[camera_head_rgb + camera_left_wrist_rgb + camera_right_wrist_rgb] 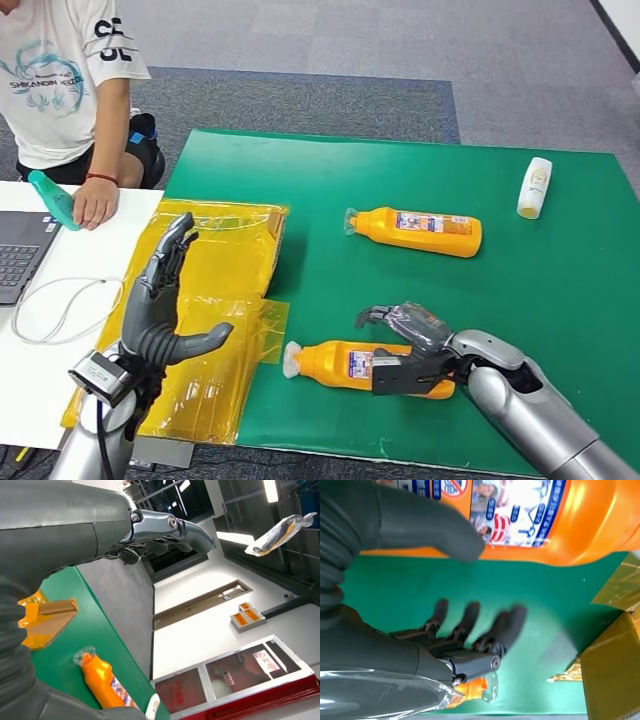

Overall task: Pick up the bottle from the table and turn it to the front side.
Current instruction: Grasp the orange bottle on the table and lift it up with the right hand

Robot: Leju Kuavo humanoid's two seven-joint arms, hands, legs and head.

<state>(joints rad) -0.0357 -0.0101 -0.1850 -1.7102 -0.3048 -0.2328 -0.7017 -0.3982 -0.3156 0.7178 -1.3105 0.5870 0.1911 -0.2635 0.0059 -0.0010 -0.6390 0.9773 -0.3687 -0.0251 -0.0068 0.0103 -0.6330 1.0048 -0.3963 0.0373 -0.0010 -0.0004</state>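
Fingers (389,318) of the robot's right hand (411,345) arch apart over an orange bottle (343,362) lying on its side on the green mat (453,300), thumb over it; in the right wrist view the thumb lies against the printed label while the dark fingers stand off the mat, so whether the bottle is gripped cannot be told. Clear film covers the back of that hand. Beyond the fingers, a second orange bottle (415,231) lies on its side, and well past it a small white bottle (534,187). The left hand (162,300) is raised, fingers spread and holding nothing, above a cardboard box covered in glossy yellow tape (219,280) that overlaps the mat's edge. Past it, a seated person's hand (94,203) rests on a teal bottle (53,198) on a white table (45,370) with a laptop (19,255), cut off at the edge, and a looped white cable (64,310). Grey carpet (377,60) lies beyond.
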